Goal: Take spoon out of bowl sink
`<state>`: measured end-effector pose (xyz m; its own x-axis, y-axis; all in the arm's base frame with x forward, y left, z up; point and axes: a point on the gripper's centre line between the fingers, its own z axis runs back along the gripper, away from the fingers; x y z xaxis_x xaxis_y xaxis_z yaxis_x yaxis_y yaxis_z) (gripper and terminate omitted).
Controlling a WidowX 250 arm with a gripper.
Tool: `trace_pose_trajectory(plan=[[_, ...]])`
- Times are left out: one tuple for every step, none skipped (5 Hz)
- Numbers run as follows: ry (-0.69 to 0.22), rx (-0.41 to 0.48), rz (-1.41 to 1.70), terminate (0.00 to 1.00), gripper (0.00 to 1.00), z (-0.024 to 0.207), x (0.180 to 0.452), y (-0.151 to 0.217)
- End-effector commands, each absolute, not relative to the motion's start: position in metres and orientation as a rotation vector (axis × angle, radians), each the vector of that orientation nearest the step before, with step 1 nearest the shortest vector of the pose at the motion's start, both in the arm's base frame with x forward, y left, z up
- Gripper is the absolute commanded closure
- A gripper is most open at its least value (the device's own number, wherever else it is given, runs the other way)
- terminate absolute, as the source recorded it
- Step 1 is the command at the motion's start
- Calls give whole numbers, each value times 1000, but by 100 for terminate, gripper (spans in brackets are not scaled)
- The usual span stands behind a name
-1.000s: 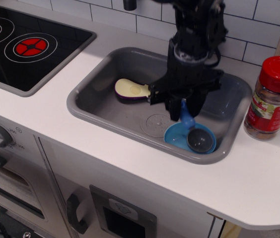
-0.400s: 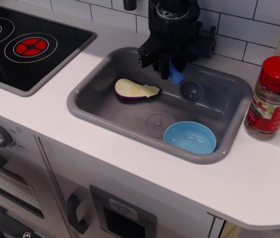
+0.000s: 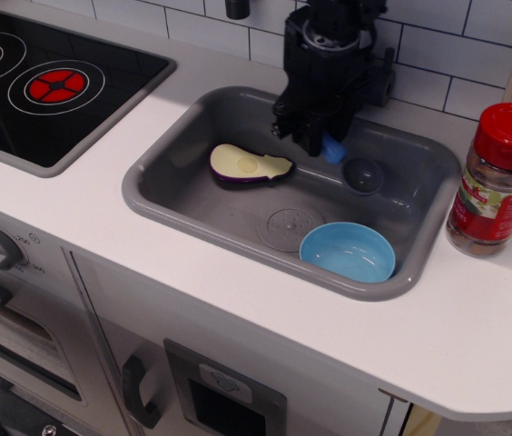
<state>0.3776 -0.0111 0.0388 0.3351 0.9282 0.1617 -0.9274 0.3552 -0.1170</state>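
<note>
a: where's the spoon (image 3: 351, 163) right now?

b: out of the bowl (image 3: 348, 252) and up by the far side of the sink (image 3: 161, 195). the blue handle is pinched in the hand (image 3: 321, 145), and the dark grey scoop sticks out to the right of it, a bit toward the camera.

a: so the hand is closed?

b: closed on the handle, as far as i can see. only a small bit of blue shows under the black fingers, so the jaws look nearly together around it. i can't tell whether the scoop touches the sink floor or hangs just above it.

a: and the bowl?

b: empty, sitting in the near right corner of the sink, well apart from the spoon. the eggplant half (image 3: 249, 164) lies to the left, cut face up, and the drain circle (image 3: 290, 223) is between it and the bowl.

a: what matters for setting it down?

b: the spoon's long axis. it runs from the hand out to the right and slightly forward, so the scoop leads on that side. i'd judge there's open sink floor under it, and the far right wall is near the scoop, so a lowering move should keep off that wall. the jar (image 3: 498, 178) on the counter (image 3: 474, 318) is farther right, outside the sink.
</note>
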Motion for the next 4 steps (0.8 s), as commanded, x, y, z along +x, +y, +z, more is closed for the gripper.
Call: trace_pose_trajectory(plan=[[-251,-6,1315,0,100,28,386,-14],[-258,-5,1322,0,100,26,388,-15],[-216,13,1262,0,0,27,390,-12],[-222,43,1254,0,0,31,390,-6]])
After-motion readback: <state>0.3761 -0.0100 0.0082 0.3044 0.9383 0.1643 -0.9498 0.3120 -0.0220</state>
